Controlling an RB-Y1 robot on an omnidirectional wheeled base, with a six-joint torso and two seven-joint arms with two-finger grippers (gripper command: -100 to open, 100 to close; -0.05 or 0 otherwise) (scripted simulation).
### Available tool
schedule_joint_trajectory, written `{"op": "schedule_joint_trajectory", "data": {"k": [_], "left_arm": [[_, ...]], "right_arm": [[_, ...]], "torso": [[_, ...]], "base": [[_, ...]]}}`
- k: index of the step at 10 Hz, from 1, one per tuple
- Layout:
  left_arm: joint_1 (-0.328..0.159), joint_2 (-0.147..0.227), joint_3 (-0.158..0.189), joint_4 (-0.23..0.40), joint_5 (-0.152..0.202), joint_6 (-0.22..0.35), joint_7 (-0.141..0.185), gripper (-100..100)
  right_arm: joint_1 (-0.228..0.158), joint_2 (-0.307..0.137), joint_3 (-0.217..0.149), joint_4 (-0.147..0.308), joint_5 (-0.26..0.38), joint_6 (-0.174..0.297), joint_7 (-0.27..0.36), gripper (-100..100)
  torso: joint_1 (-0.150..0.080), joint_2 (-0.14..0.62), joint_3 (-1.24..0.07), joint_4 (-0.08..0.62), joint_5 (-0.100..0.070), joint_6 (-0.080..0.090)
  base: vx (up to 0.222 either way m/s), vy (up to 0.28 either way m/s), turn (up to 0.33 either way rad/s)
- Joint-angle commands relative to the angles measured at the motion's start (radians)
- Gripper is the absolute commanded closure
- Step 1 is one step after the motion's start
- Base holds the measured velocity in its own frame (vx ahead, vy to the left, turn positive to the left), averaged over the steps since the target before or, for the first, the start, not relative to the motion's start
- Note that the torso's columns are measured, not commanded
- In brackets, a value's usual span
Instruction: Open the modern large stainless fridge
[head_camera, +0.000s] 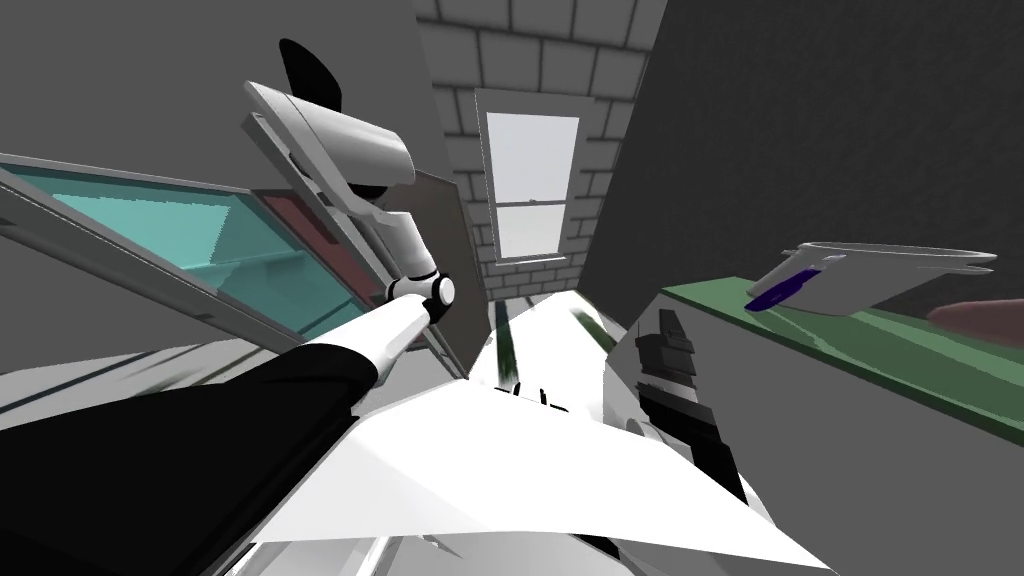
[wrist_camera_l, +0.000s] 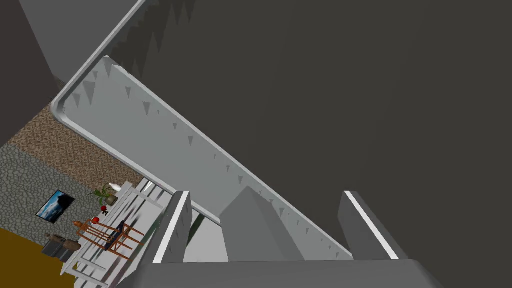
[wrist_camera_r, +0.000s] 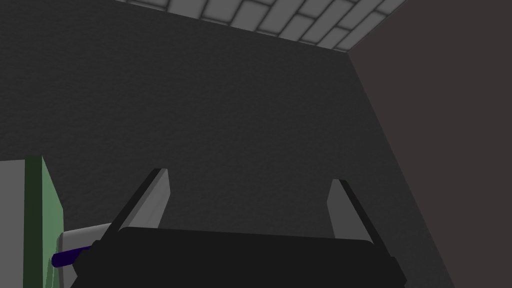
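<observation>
Fridge (head_camera: 150, 225) on my left, teal shelves showing inside its grey frame. Its light grey door panel (wrist_camera_l: 150, 135), round-rimmed, lies close ahead of the left claw (wrist_camera_l: 266, 192).

Green-topped surface (head_camera: 800, 340) across from the fridge, on my right. White vessel (head_camera: 880, 275) sits on it.

Left claw blades spread; a grey block (wrist_camera_l: 255, 225) stands between them, touching neither.

Right claw (wrist_camera_r: 250, 175), on the side away from the fridge, is spread wide too.

Dark blue piece (head_camera: 775, 292) at the vessel's fridge-ward end.

The fridge (head_camera: 190, 245) stood on the left, a window (head_camera: 531, 185) lay straight ahead in the far wall (head_camera: 520, 45), and a tabletop (head_camera: 880, 368) on the right carried a shallow container (head_camera: 885, 278).
</observation>
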Motion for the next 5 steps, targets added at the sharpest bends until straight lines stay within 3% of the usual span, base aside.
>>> {"op": "schedule_joint_trajectory", "data": {"k": [1, 2, 3, 5], "left_arm": [[0.007, 0.082, 0.017, 0.091, 0.08, -0.052, -0.013, -100], [0.007, 0.085, 0.017, 0.095, 0.094, -0.052, -0.013, -100], [0.022, 0.13, 0.053, 0.142, 0.133, -0.103, -0.041, -100], [0.022, 0.197, 0.053, 0.203, 0.203, -0.122, -0.041, -100]], "right_arm": [[0.0, 0.0, 0.0, 0.0, 0.0, 0.0, 0.0, 0], [0.0, 0.0, 0.0, 0.0, 0.0, 0.0, 0.0, 0], [0.0, -0.001, 0.0, 0.0, 0.0, 0.0, 0.0, 0], [0.0, 0.0, 0.0, 0.0, 0.0, 0.0, 0.0, 0]], "torso": [[0.006, -0.002, -0.003, -0.001, 0.001, 0.001], [0.008, -0.001, -0.002, -0.001, 0.002, 0.002], [0.006, -0.001, -0.001, -0.002, 0.002, 0.002], [-0.007, -0.007, -0.004, -0.003, -0.002, 0.001]], "base": [[0.043, -0.062, -0.012], [-0.01, 0.002, -0.012], [0.083, -0.078, 0.065], [0.099, -0.122, 0.052]]}}
